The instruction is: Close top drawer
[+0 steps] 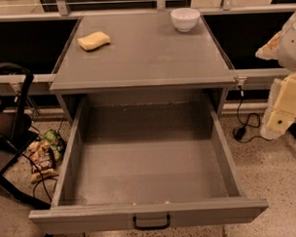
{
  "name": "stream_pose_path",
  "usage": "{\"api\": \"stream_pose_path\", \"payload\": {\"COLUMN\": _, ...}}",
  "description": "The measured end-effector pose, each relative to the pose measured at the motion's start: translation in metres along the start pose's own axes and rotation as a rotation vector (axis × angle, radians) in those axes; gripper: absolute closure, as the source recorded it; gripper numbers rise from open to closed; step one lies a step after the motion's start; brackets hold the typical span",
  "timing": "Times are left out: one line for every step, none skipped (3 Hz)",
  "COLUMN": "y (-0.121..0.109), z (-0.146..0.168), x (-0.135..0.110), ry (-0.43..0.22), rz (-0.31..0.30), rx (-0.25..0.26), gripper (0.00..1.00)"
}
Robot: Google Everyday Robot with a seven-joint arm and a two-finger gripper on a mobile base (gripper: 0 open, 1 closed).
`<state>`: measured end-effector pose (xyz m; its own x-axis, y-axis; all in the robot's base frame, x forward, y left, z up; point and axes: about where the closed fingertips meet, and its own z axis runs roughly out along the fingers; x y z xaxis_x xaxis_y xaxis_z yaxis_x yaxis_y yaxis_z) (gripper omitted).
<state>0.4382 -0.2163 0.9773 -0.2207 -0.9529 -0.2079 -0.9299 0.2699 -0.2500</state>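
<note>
The top drawer (151,214) is a wide, deep grey box pulled far out of the grey cabinet (141,62) toward me. It is empty inside, and its small black bar handle (151,223) sits in the middle of the front panel at the bottom of the view. My gripper (282,110) is on the cream-white arm at the right edge of the view. It is to the right of the drawer's right side wall, level with the cabinet's front edge, and apart from the drawer.
A yellow sponge (93,41) and a white bowl (185,19) rest on the cabinet top. Snack bags (42,160) lie on the floor to the left, next to a black frame (14,120). A black cable (245,122) runs along the floor to the right.
</note>
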Motion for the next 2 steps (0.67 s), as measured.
{"api": "stream_pose_path", "payload": {"y": 0.001, "z": -0.001, "x": 0.000, "ry": -0.003, "rz": -0.001, "rx": 0.009, "gripper": 0.00}}
{"api": "stream_pose_path", "payload": {"y": 0.018, "z": 0.008, "x": 0.016, "ry": -0.021, "rz": -0.002, "rx": 0.024, "gripper": 0.00}}
